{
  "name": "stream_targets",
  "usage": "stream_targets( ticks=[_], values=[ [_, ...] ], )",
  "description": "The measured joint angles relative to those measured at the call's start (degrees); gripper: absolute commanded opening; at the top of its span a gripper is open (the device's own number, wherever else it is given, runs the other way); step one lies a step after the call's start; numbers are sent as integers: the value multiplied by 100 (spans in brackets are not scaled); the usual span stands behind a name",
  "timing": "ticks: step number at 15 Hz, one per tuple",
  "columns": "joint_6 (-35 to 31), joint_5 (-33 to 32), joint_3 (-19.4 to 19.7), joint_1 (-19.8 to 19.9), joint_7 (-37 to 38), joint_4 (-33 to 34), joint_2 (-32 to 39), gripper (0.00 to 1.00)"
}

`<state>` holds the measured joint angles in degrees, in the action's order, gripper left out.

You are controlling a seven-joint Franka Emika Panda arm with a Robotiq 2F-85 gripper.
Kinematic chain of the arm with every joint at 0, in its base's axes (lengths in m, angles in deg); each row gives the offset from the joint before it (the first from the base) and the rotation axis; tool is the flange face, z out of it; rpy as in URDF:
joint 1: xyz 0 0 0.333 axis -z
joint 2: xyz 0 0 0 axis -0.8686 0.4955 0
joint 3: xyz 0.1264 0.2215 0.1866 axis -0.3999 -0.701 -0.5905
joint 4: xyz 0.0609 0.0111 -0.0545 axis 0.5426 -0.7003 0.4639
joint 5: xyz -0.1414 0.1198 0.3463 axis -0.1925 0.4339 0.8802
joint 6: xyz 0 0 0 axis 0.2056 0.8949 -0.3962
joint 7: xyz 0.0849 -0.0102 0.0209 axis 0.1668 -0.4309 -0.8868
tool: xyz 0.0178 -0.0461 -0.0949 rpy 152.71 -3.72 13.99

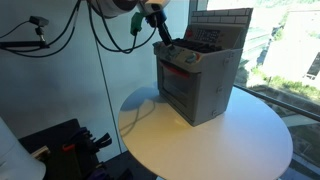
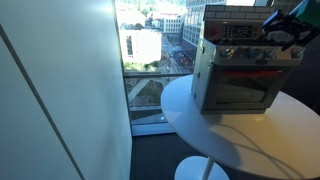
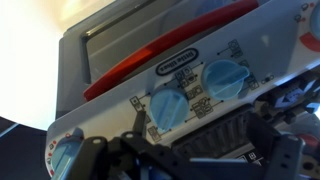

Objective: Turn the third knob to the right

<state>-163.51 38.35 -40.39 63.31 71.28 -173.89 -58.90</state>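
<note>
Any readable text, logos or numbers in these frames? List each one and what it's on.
Nothing can be read for certain.
Oval badge on the toy oven, above the blue knobs: it has lettering, but too blurred to quote.
Small marks printed around the knobs: too small and blurred to read.
Control panel in both exterior views: only colour patches show, no text.
</note>
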Motion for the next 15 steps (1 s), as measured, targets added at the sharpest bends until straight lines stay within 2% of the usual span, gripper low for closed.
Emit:
stream_targets(
  ticks=[3,5,6,8,11,13,15],
  values=[
    [-96,0,0,0,11,2,69,98],
    [-127,0,0,0,22,6,98,75],
    [-134,0,0,0,33,7,104,70],
    [-138,0,0,-1,52,9,106,50],
    [-136,0,9,16,97,0,106,30],
    [-132,-1,26,37,117,-15,106,13],
    [-129,-2,37,53,149,-29,106,2]
  ],
)
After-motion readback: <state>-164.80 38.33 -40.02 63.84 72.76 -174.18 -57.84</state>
